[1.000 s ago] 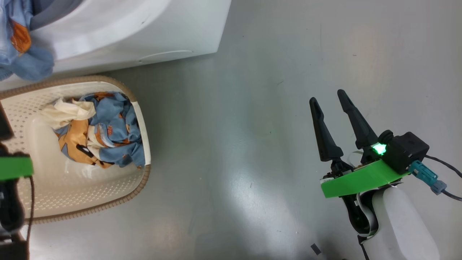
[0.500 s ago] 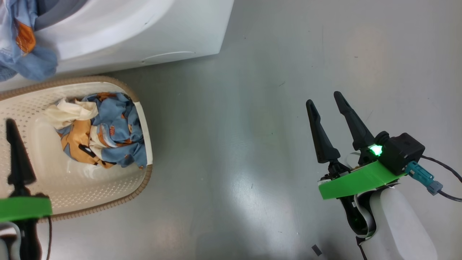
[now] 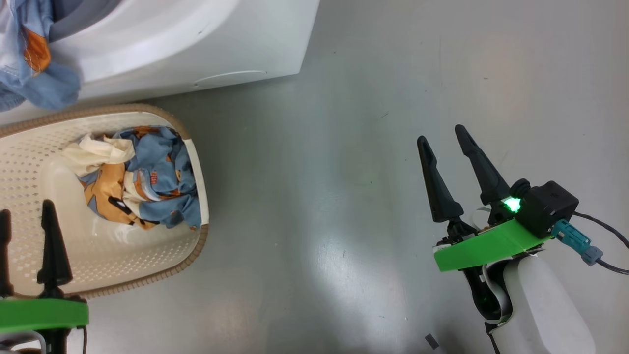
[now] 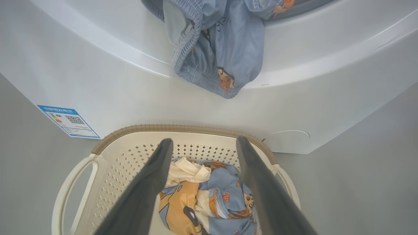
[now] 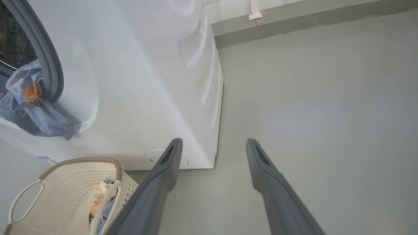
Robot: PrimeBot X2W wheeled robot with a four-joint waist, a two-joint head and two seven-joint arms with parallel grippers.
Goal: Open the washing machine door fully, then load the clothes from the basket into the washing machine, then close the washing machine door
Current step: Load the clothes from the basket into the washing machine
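Basket (image 3: pixel 196 243) on floor (image 3: pixel 344 147), just beside washing machine (image 3: pixel 196 44); clothes (image 3: pixel 147 182) heaped at its right end; blue garment (image 3: pixel 44 88) hangs down machine front; left gripper (image 3: pixel 26 209) over basket, fingers apart, empty; right gripper (image 3: pixel 442 134) over bare floor, fingers apart.

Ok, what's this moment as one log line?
left gripper: open over basket | right gripper: open over floor | clothes: pile in basket, one garment hanging from washing machine

The head view's top edge cuts off the big white boxy washing machine (image 3: pixel 196 44); its left edge crops the cream-white perforated plastic basket with brown woven-look rim (image 3: pixel 123 258) and one dark finger of the left gripper (image 3: pixel 26 210). At the left wrist, print on the blue label sticker (image 4: pixel 68 121) is too small to read, and the fingers (image 4: pixel 143 189) hide part of the soft blue, orange and cream clothes (image 4: pixel 209 195)
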